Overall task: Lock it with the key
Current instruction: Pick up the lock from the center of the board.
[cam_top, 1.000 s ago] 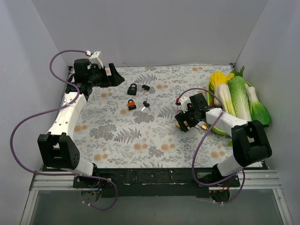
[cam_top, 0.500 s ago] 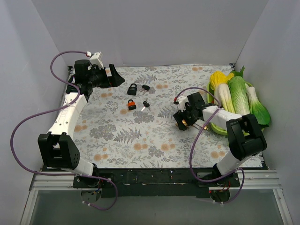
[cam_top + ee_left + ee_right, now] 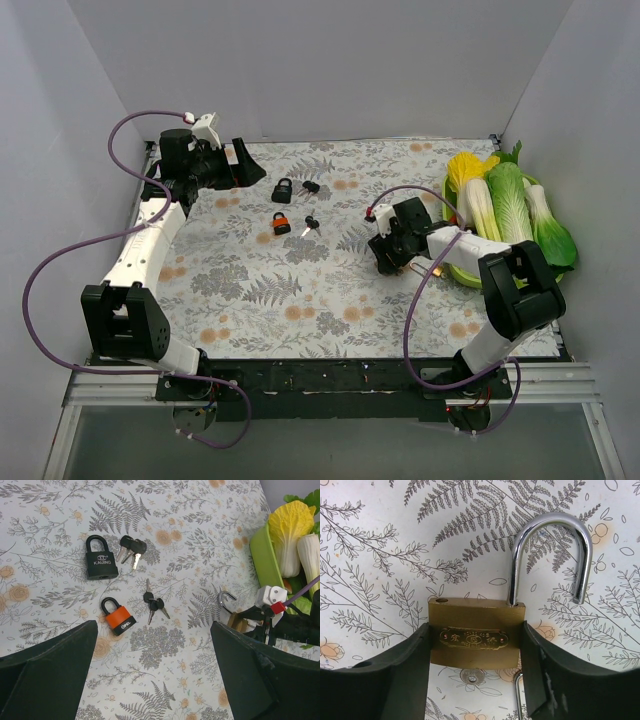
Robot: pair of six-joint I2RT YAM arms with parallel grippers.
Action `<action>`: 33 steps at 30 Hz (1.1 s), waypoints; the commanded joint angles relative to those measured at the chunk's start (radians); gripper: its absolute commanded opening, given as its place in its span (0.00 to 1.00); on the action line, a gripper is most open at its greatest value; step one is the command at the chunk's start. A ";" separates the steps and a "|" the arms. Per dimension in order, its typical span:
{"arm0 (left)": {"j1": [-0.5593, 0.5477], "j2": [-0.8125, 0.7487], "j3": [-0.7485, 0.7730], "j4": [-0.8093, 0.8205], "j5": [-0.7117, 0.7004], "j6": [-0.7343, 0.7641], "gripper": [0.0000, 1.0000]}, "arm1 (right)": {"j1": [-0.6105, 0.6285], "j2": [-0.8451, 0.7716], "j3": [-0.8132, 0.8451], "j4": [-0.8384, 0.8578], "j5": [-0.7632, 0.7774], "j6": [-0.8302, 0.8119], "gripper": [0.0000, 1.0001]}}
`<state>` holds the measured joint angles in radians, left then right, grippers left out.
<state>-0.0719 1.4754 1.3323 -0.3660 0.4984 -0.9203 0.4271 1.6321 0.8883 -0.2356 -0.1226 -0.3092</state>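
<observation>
The brass padlock, right of the table centre, is clamped in the right gripper, shackle open. Align the shackle end over its hole, then press. The left gripper hangs released.

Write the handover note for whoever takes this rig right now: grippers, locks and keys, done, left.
Right gripper: jaws shut on the brass padlock, whose shackle is swung open.
Left gripper: open and empty, at the far left.
Black padlock and orange padlock lie shut between the arms. First key bunch lies beside the black one, second key bunch just right of the orange one.
Done: brass padlock grasped.
Left: close its shackle and lock it. I cannot tell whether a key sits in it.
</observation>
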 commanded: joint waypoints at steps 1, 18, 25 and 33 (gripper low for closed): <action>0.004 -0.055 -0.007 -0.016 0.034 0.049 0.98 | 0.009 0.025 0.012 -0.066 -0.021 0.022 0.51; -0.093 -0.285 -0.375 0.113 0.479 0.727 0.98 | 0.025 -0.134 0.277 -0.505 -0.678 -0.276 0.01; -0.311 -0.337 -0.504 0.088 0.442 1.105 0.95 | 0.062 -0.101 0.376 -0.663 -0.790 -0.383 0.01; -0.462 -0.256 -0.501 0.174 0.396 1.058 0.74 | 0.202 -0.150 0.409 -0.662 -0.727 -0.406 0.01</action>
<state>-0.4820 1.2102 0.8310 -0.2527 0.9146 0.0990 0.5690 1.5387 1.2369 -0.8856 -0.7948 -0.6891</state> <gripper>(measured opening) 0.754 0.710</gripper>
